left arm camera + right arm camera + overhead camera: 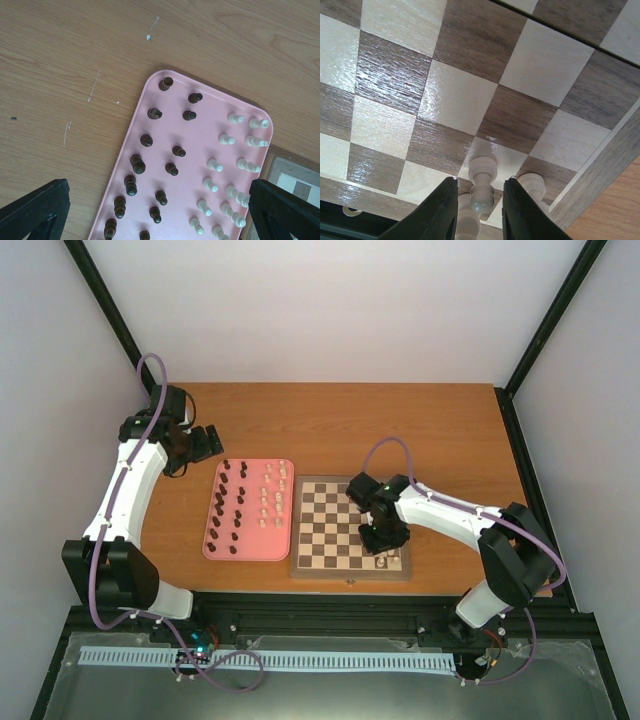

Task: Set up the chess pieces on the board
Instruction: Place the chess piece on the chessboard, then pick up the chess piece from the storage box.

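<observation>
The board (320, 530) lies right of the pink tray (250, 542), which holds several dark pieces (137, 164) and several white pieces (215, 165). My right gripper (383, 545) is low over the board's near right corner. In the right wrist view its fingers (437, 210) stand either side of an upright white piece (482, 182) with a small gap on each side, so the right gripper (479, 210) is open. Two more white pieces (532, 182) stand beside it in the corner. My left gripper (205, 443) hovers wide open (159, 200) by the tray's far left corner, holding nothing.
The board's wooden rim (600, 165) and the bare table (615, 210) lie just right of the right gripper. The tray's far end sits on scratched wooden tabletop (75, 75). A corner of the board (295, 182) shows beside the tray.
</observation>
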Tool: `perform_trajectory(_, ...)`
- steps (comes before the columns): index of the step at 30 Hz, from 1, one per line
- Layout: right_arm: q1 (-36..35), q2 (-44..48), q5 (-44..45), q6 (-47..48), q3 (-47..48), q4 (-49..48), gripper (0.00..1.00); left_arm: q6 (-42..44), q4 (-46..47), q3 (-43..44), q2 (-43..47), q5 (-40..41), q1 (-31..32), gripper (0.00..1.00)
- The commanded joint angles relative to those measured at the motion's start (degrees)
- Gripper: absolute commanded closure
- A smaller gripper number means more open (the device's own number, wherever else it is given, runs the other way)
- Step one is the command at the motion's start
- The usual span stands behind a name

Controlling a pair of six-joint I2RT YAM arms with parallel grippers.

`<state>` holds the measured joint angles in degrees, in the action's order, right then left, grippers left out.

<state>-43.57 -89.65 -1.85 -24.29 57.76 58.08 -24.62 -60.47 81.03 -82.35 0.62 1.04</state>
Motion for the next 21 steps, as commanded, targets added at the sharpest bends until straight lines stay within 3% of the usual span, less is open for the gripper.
perform_trajectory(1,0.42,1.15,2.38,-0.23,2.34,0.46,0.71,0.54,0.31,0.44,0.6,0.08,0.18,0.0)
perform_trajectory(12,0.51,-2.21,4.18,1.6,8.7,1.06,0.67,0.6,0.17,0.87,0.56,0.26,0.19,0.0)
perform_trajectory(21,-1.68,-12.97,1.05,5.36,25.74,-0.96,0.65,0.54,-0.18,1.83,0.27,0.08,0.13,0.0)
